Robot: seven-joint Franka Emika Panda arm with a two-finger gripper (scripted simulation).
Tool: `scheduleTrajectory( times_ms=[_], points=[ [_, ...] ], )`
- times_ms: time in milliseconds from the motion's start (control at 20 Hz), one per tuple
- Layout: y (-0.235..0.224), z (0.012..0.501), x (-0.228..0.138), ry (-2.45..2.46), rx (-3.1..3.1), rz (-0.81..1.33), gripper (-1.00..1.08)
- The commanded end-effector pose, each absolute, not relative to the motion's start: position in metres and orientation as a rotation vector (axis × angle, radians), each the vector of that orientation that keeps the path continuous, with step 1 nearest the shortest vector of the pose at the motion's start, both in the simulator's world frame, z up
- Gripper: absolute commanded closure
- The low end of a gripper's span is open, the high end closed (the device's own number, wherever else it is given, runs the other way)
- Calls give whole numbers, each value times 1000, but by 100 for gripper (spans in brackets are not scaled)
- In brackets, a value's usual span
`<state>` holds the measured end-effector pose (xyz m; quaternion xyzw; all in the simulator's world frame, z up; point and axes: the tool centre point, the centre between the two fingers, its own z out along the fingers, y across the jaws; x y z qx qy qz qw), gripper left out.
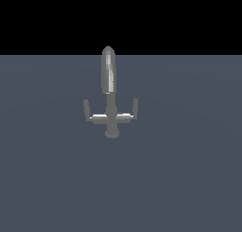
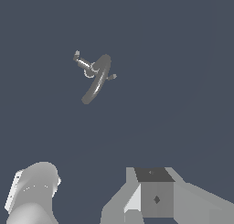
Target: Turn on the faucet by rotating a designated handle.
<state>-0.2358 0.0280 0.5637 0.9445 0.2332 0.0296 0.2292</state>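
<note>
While nothing is gripped yet, the risks are all in the approach. Flat slate-grey counter (image 1: 189,179) carries the small grey metallic faucet (image 1: 109,101) with its tall round-tipped spout, standing upright near the middle, apart from anything else. Its crossbar has two matching upturned ends, so the main hazard, I judge, is mixing them up: the thin grey L-shaped handle (image 1: 90,113) is the half on the exterior view's left, and the twin right arm (image 1: 131,112) looks the same. From the wrist view the faucet (image 2: 96,77) is small and well apart from the arm, so a long descent could drift and strike the spout. Pincer (image 2: 155,198) shows only partly at the frame edge; can't tell if it's open or closed. Pushing the thin arm near the stem could slip off.
</note>
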Motion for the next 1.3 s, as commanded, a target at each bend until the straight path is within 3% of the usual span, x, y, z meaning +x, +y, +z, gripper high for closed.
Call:
scheduleTrajectory(
  times_ms=[0, 1250],
  points=[
    [34, 570, -234, 706, 2527, 52, 108],
    [105, 581, -186, 1221, 1814, -501, 108]
  ],
)
